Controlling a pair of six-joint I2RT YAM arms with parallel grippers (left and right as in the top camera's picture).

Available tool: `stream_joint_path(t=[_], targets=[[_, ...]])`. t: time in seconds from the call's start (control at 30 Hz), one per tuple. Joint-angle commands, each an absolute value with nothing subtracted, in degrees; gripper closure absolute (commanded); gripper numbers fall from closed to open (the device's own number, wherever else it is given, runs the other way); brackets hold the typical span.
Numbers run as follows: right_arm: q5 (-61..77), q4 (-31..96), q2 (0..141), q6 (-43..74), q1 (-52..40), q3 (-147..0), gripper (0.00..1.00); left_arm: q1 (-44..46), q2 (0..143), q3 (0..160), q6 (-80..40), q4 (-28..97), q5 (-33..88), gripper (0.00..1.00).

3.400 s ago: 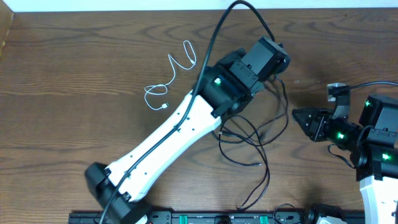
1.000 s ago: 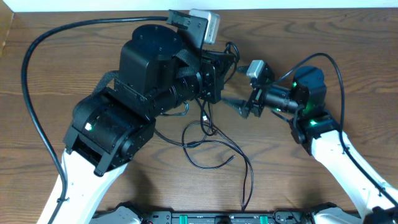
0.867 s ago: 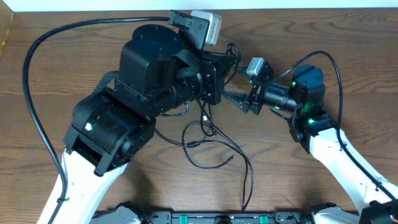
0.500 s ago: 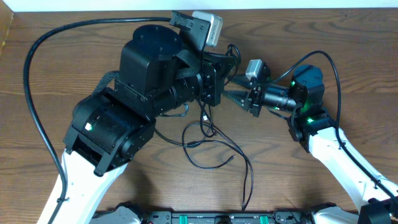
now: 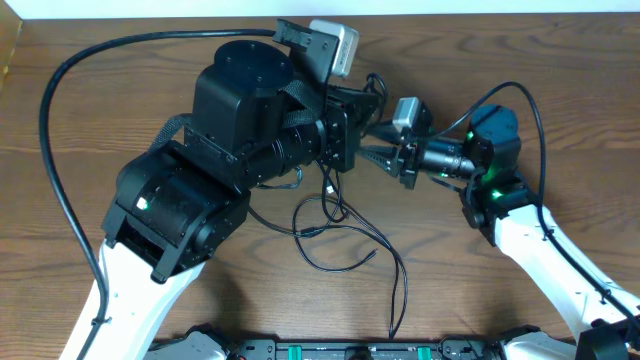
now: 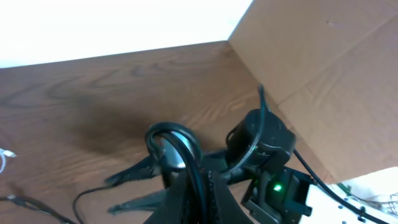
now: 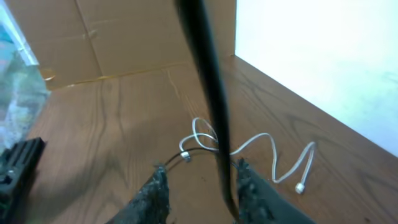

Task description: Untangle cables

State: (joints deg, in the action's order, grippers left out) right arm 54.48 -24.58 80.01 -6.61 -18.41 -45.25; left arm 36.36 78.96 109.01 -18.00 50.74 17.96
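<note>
My left gripper [image 6: 199, 202] is raised above the table and shut on a black cable [image 6: 168, 134], which loops up from its jaws. In the overhead view the big left arm [image 5: 250, 130] partly hides that gripper. The rest of the black cable [image 5: 340, 232] lies in loose loops on the wood. My right gripper [image 5: 368, 145] is open and points left, close to the left gripper. In the right wrist view its fingers [image 7: 202, 193] straddle the hanging black cable [image 7: 214, 124]. A white cable [image 7: 261, 146] lies on the table beyond, with white plug ends.
A cardboard wall [image 6: 323, 74] stands at the table's side and also shows in the right wrist view [image 7: 124, 37]. A black rail [image 5: 350, 350] runs along the front edge. The left arm's thick black wire [image 5: 60, 110] arcs over the left of the table.
The left arm has lifted the black cable off the table. The right gripper has come in from the right, and in the last second edged left, closer to the left gripper.
</note>
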Motion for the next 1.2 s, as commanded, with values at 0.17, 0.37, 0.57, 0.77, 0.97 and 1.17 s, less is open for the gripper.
stream_joint_path(t=[0.17,0.37,0.57,0.77,0.97,1.17], targets=[[55.94,-20.56,80.14,-6.22,-18.06,-45.58,0.99,35.35,78.65,109.62,-16.23,50.48,19.88,0.92],[78.54,-19.29,80.14,-5.13,-12.23,-45.58,0.99,31.18,78.67,109.62,-15.18,49.93,19.88,0.92],[89.1,-19.05,80.14,-1.89,-13.28,-45.58,0.97,29.17,79.02,109.62,-15.53,47.05,19.92,0.92],[89.1,-18.5,80.14,-1.74,-16.69,-45.58,0.89,29.15,79.75,109.62,-17.87,45.1,19.92,0.92],[87.81,-18.41,80.14,-1.76,-20.4,-45.58,0.76,29.17,80.38,109.62,-20.56,44.07,19.92,0.92],[83.29,-18.39,80.14,-1.76,-23.07,-45.58,0.53,29.17,80.82,109.62,-21.82,43.35,19.94,0.92]])
